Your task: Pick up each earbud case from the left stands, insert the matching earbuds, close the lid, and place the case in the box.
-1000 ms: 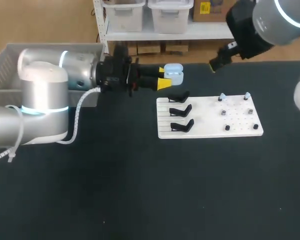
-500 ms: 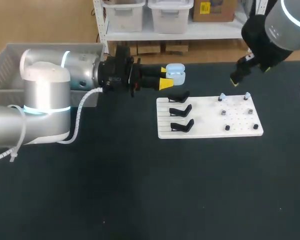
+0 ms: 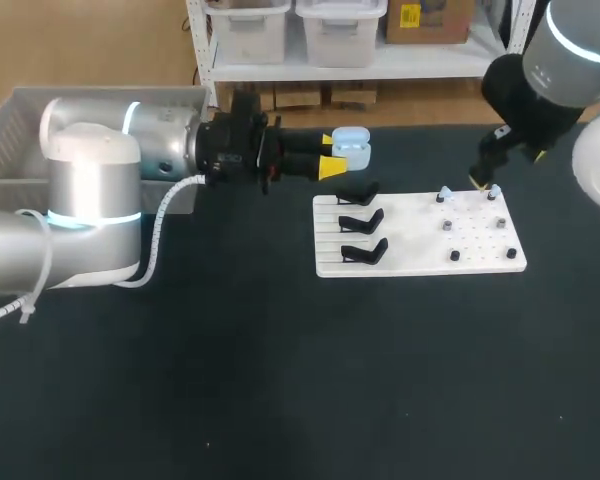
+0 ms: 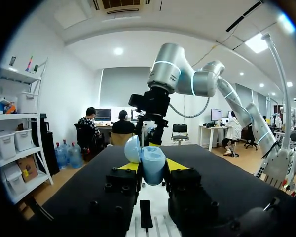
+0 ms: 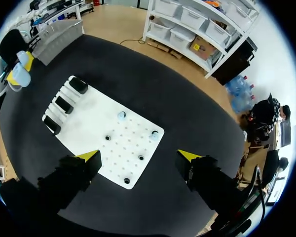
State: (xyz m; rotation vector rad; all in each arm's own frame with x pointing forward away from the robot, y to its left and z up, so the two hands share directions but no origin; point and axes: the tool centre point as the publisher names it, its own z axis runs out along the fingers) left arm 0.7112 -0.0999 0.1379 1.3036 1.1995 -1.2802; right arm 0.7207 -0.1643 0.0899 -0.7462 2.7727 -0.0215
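Note:
A pale blue earbud case point(image 3: 350, 146) with its lid up is held off the table behind the white board point(image 3: 420, 240); my left gripper point(image 3: 332, 154) is shut on it. From the left wrist, the case point(image 4: 152, 167) sits between the yellow tips, its lid point(image 4: 132, 149) tilted back. Three black stands point(image 3: 360, 222) on the board's left side are empty. Two pale blue earbuds point(image 3: 442, 194) point(image 3: 493, 190) stand on pegs at the board's far edge. My right gripper point(image 3: 483, 176) hangs open just above them. The right wrist view shows the earbuds point(image 5: 122, 116) point(image 5: 154, 134) beneath the open gripper point(image 5: 138, 157).
A grey box point(image 3: 20, 130) sits at the table's far left, behind my left arm. Several small black pegs point(image 3: 455, 257) dot the board's right half. The dark tabletop stretches in front of the board.
My right arm has swung right and then down towards the board's far right corner, over the earbuds. The left arm with the case has stayed put.

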